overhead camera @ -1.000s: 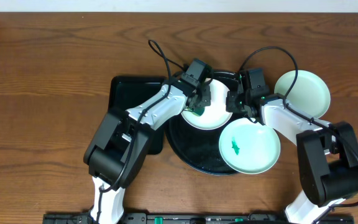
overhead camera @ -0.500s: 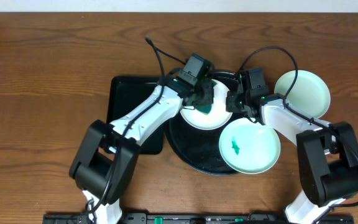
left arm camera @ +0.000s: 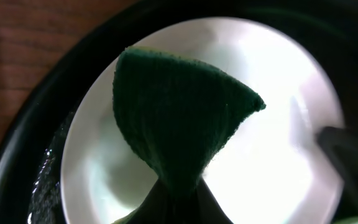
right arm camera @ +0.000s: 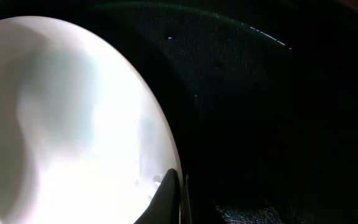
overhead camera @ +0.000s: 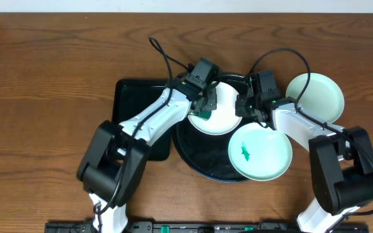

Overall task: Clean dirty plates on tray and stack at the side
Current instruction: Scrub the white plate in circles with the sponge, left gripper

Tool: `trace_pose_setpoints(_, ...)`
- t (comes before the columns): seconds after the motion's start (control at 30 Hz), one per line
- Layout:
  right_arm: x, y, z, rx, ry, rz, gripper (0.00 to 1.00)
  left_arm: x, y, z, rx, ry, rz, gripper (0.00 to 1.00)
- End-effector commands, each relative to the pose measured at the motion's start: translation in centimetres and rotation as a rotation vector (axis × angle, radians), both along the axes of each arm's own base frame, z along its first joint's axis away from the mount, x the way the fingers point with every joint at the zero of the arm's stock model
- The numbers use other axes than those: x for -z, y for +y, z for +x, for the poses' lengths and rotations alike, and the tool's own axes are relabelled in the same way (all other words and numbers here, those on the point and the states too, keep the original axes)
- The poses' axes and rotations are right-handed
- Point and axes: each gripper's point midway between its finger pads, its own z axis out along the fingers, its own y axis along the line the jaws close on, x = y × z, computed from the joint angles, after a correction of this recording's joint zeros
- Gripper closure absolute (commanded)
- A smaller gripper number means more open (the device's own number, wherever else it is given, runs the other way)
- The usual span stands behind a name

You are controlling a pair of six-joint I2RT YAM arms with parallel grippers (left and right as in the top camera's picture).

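Observation:
The round black tray (overhead camera: pixel 206 165) holds a white plate (overhead camera: pixel 224 120) at its far side. My left gripper (overhead camera: pixel 207 105) is shut on a green sponge (overhead camera: pixel 206 114) that presses on this plate's left part; in the left wrist view the sponge (left arm camera: pixel 179 118) fans out over the plate (left arm camera: pixel 284 143) from the gripper (left arm camera: pixel 179 196). My right gripper (overhead camera: pixel 243 107) is shut on the same plate's right rim, and its fingers (right arm camera: pixel 169 193) pinch the plate's edge (right arm camera: pixel 61 124). A second plate (overhead camera: pixel 260 153) with a green smear lies over the tray's right rim. A third, clean plate (overhead camera: pixel 316 96) sits on the table to the right.
A rectangular black tray (overhead camera: pixel 131 97) lies left of the round one, partly under my left arm. Black cables loop above both wrists. Brown wooden table (overhead camera: pixel 44 77) surrounds everything. The round tray's wet black floor (right arm camera: pixel 278 93) fills the right half of the right wrist view.
My left gripper swung the sponge a little right across the plate, then back to the left. The right gripper and all the plates have stayed put.

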Motion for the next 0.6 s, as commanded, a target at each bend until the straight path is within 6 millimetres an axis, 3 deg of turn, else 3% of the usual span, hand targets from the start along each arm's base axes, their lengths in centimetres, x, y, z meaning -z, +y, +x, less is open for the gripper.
trace_pose_setpoints(0.0,0.5,1.0,-0.6,-0.032,0.024,0.035,0.99,2.7,0.5,-0.7,0.009,0.045,0.052,0.93)
trace_pose_setpoints(0.27,0.5,1.0,-0.6,-0.032,0.024,0.036,0.99,4.9,-0.2,-3.3,0.015,0.134,0.085,0.93)
trace_pose_setpoints(0.57,0.5,1.0,-0.6,-0.032,0.024,0.035,0.99,4.4,-4.7,-5.7,0.121,0.167,-0.027,0.93)
